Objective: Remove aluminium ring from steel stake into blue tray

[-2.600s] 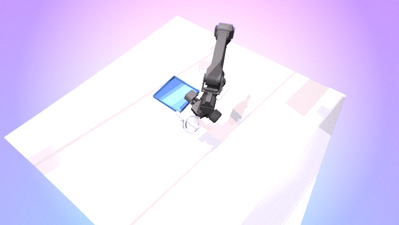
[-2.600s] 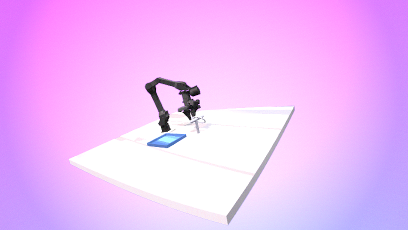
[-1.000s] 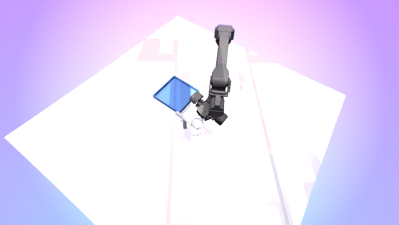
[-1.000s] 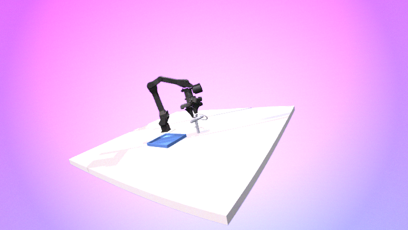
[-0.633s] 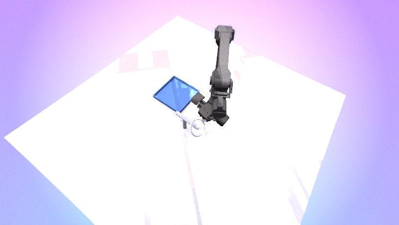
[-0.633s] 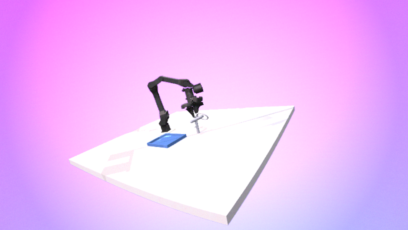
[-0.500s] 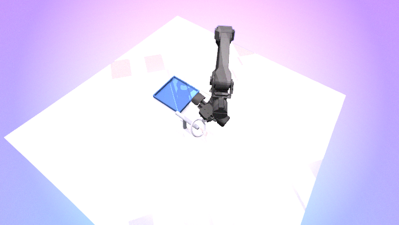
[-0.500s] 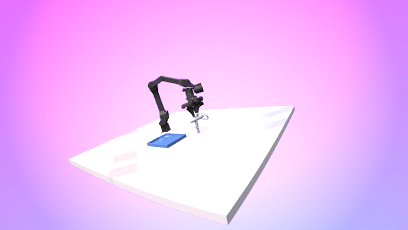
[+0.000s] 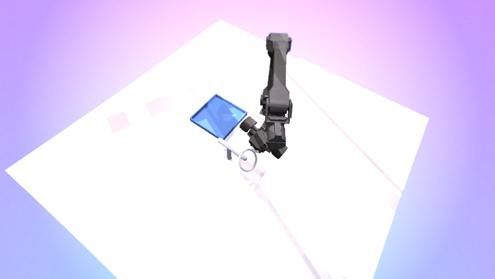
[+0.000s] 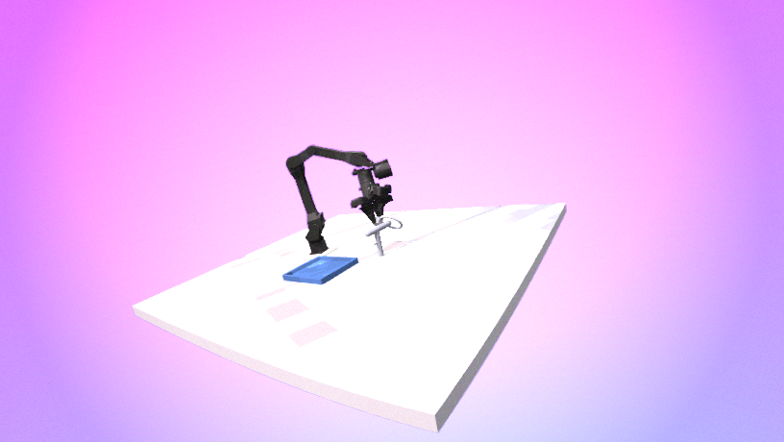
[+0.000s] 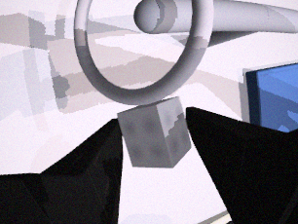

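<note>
In the wrist view, the claw (image 9: 255,150) (image 10: 376,218) (image 11: 153,117) was closed on the tab (image 11: 155,132) of the ring (image 9: 239,162) (image 10: 401,223) (image 11: 132,96), which projected beyond the fingertips. The ring was raised above the bench (image 9: 173,207) (image 10: 384,329) (image 11: 156,200), near one end of the cross-bar (image 9: 230,148) (image 10: 378,228) (image 11: 234,17). The tray (image 9: 222,138) (image 10: 321,282) (image 11: 252,99) stood apart, beyond the cross-bar's other end.
</note>
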{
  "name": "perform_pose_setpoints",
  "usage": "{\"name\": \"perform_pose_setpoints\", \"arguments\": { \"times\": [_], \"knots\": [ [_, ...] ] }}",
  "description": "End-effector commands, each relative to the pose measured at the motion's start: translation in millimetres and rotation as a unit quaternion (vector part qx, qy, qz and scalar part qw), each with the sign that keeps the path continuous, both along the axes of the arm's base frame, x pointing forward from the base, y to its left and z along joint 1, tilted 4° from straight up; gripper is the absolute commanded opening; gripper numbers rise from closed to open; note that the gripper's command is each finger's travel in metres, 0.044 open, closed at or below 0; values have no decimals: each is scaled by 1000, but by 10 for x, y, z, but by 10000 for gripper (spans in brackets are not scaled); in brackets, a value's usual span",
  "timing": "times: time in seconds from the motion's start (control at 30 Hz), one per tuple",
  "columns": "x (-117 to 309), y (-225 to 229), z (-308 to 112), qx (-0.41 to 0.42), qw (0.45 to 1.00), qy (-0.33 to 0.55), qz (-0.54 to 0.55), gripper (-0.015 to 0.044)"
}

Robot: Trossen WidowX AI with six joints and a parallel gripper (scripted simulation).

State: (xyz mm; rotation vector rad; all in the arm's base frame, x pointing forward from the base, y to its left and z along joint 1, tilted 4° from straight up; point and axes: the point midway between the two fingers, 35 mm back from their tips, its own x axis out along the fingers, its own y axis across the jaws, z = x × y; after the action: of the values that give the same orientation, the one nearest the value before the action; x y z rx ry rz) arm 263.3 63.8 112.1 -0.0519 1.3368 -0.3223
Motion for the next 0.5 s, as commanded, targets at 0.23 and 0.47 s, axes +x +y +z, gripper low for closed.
{"name": "perform_pose_setpoints", "arguments": {
  "times": [0.23,0.47],
  "knots": [
    [35,79,3,-3,1000,-1,-2,0],
    [43,123,1,-2,1000,-1,-2,0]
  ]
}}
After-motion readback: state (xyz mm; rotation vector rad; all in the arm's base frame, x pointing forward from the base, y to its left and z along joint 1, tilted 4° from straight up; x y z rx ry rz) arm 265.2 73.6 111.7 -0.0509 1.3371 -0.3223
